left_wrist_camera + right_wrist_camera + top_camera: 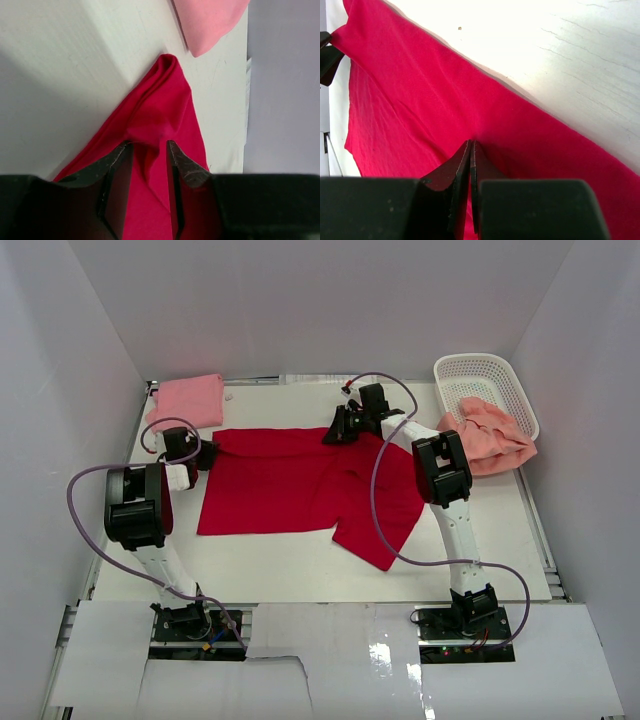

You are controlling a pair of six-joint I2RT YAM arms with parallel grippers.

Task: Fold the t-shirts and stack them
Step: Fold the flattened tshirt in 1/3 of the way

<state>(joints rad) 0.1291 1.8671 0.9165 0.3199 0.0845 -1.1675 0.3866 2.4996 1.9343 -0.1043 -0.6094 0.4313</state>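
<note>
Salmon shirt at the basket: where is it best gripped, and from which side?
Likely the bunched part of the salmon shirt spilling over the basket rim onto the table, pinched from above: it lies outside the lattice walls, with raised folds to close on.

Red t-shirt: soft matt cloth, creased. Table: smooth, matt white. Basket: white plastic lattice.
</note>
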